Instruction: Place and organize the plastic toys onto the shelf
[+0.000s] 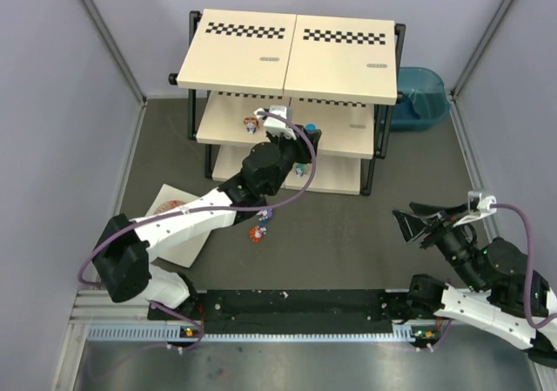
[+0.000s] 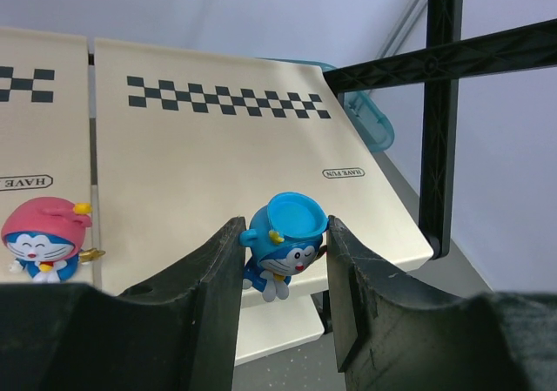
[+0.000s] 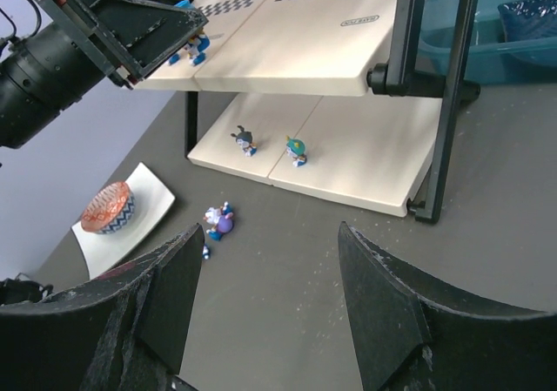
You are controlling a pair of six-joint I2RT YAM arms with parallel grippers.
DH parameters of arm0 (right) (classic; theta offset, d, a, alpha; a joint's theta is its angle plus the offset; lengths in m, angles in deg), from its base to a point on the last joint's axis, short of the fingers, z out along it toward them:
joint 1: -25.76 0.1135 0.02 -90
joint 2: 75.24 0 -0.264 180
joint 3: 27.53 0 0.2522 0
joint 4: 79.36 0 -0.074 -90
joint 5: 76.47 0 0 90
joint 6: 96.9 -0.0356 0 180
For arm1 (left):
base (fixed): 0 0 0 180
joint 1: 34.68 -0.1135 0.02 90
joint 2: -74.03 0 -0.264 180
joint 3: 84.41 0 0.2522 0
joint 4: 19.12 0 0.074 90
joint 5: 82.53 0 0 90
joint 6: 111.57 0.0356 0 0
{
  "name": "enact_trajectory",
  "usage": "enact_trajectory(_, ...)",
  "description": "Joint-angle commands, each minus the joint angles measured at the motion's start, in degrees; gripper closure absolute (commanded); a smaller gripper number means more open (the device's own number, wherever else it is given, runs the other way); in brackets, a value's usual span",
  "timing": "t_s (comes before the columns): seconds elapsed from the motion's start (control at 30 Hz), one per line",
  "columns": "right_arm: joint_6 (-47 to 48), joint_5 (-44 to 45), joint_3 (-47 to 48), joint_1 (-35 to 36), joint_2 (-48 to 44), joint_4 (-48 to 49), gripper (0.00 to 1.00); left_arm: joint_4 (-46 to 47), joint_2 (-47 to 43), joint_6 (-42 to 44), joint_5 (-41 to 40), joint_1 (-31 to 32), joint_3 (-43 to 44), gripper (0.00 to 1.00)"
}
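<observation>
The shelf (image 1: 296, 51) stands at the back, with cream boards and checker strips. My left gripper (image 1: 306, 138) reaches to the front edge of its middle board (image 2: 218, 147) and is shut on a blue-hatted toy (image 2: 287, 245), which hangs tilted between the fingers. A pink-hooded toy (image 2: 48, 239) stands on that board to the left. Two more toys (image 3: 244, 140) (image 3: 297, 150) stand on the lowest board. A purple-headed toy (image 3: 218, 221) lies on the dark floor in front of the shelf (image 3: 348, 160). My right gripper (image 3: 270, 234) hovers open and empty over the floor at the right (image 1: 407, 221).
A white plate with an orange-patterned bowl (image 1: 170, 206) lies left of the shelf, beside the left arm. A blue tub (image 1: 422, 95) sits behind the shelf's right end. The shelf's black posts (image 2: 439, 112) stand close to the left gripper's right side.
</observation>
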Motion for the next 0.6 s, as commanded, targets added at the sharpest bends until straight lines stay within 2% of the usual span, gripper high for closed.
enact_trajectory(0.0, 1.2, 1.6, -0.4, -0.3, -1.4, -0.4, 0.36, 6.2, 1.6, -1.7, 0.9, -0.5, 2.5, 1.00)
enact_trajectory(0.57, 1.0, 1.5, -1.4, -0.2, -3.9, -0.7, 0.36, 7.4, 5.9, -0.9, -2.5, -0.7, 4.0, 1.00)
